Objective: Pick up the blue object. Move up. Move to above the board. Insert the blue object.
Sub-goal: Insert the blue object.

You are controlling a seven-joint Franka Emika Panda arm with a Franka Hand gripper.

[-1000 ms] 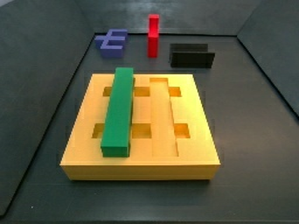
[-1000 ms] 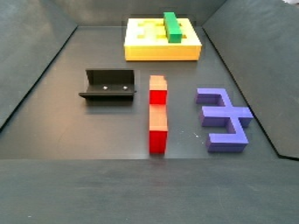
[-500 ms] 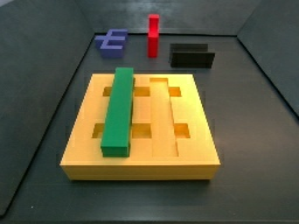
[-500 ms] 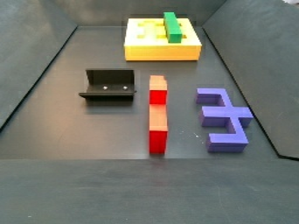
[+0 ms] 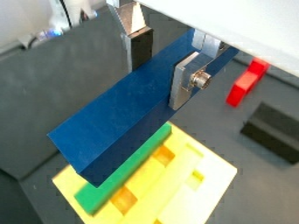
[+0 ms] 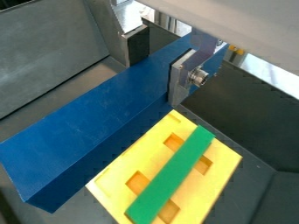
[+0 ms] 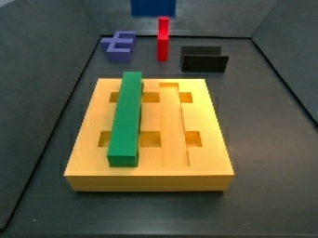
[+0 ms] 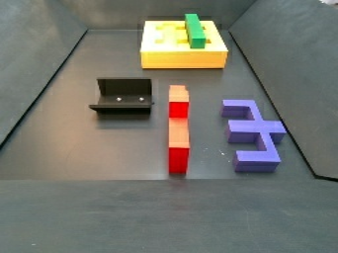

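My gripper (image 5: 160, 58) (image 6: 158, 61) is shut on the blue object (image 5: 122, 114) (image 6: 100, 131), a long dark blue bar clamped crosswise between the silver fingers (image 5: 187, 77). In both wrist views the bar hangs in the air over the board (image 5: 176, 198) (image 6: 222, 156), apart from it. A green bar (image 5: 122, 171) (image 6: 176, 175) lies in one of the board's grooves. In a side view only the blue object's end (image 7: 152, 7) shows, at the upper edge beyond the board (image 7: 149, 177); the gripper itself is outside that frame. Neither shows beside the board (image 8: 179, 59).
A red bar (image 7: 163, 37) (image 8: 179, 128), a purple-blue E-shaped block (image 7: 119, 42) (image 8: 251, 133) and the dark fixture (image 7: 205, 59) (image 8: 122, 96) lie on the grey floor away from the board. Grey walls enclose the floor.
The blue object's end has come into sight at the upper edge of a side view. Nothing on the floor has moved.
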